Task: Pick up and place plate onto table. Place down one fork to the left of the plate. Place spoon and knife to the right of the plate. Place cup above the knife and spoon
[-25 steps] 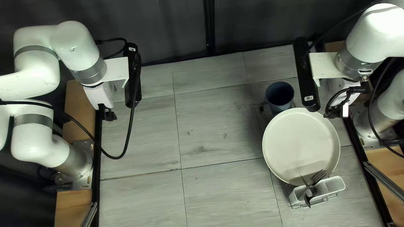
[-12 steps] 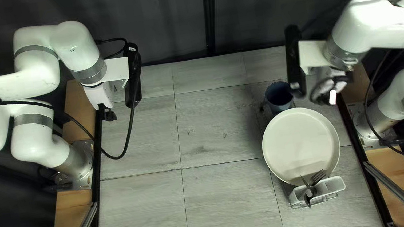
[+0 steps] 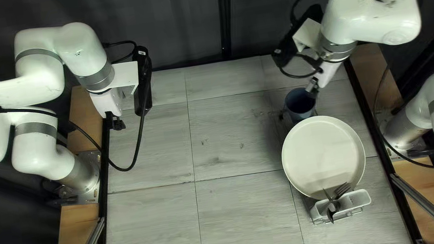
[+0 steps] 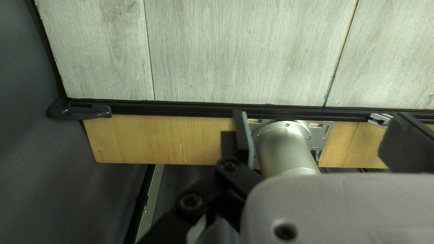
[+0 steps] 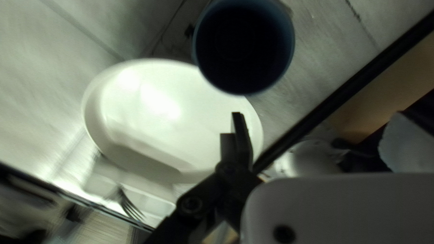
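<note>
Well, on the grey table (image 3: pixel 243 216), the white plate (image 3: pixel 324 154) is near the right edge, my left gripper (image 3: pixel 117 123) is open by the left edge, my right gripper (image 3: pixel 312 87) is open by the blue cup (image 3: pixel 300 104), and a fork (image 3: pixel 342 189) pokes up just beside the plate

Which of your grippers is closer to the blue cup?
Right. My right gripper is close by the cup; my left gripper is far across the table, near its left edge.
</note>
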Controlling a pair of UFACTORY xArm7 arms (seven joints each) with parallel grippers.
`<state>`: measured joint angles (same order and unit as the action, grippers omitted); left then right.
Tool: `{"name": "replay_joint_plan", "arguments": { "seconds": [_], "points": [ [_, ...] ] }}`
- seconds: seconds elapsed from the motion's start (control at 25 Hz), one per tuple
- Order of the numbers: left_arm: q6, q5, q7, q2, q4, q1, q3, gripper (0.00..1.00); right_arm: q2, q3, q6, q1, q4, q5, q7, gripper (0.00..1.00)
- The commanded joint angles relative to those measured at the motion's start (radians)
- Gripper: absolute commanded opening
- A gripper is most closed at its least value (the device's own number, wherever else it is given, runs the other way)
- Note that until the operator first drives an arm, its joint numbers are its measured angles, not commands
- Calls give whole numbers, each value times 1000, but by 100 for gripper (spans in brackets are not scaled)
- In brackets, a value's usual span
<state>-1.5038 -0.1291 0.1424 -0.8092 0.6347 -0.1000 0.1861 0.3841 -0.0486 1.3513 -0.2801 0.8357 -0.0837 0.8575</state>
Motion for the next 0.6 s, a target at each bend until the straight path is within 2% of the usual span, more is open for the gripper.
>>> {"name": "replay_joint_plan", "arguments": {
  "seconds": [0.04,0.44,0.48,0.56,0.6],
  "points": [
    [0,0,0,0,0,0,0,100,-52,-18,-26,-15,-24,-21,95,100],
    [0,0,0,0,0,0,0,100,-90,-30,-68,-33,-75,-51,209,100],
    [0,0,0,0,0,0,0,100,-89,-31,-72,-37,-81,-56,227,70],
    [0,0,0,0,0,0,0,100,-90,-35,-73,-40,-89,-63,253,0],
    [0,0,0,0,0,0,0,100,-92,-41,-73,-40,-92,-66,274,0]
  ]
}}
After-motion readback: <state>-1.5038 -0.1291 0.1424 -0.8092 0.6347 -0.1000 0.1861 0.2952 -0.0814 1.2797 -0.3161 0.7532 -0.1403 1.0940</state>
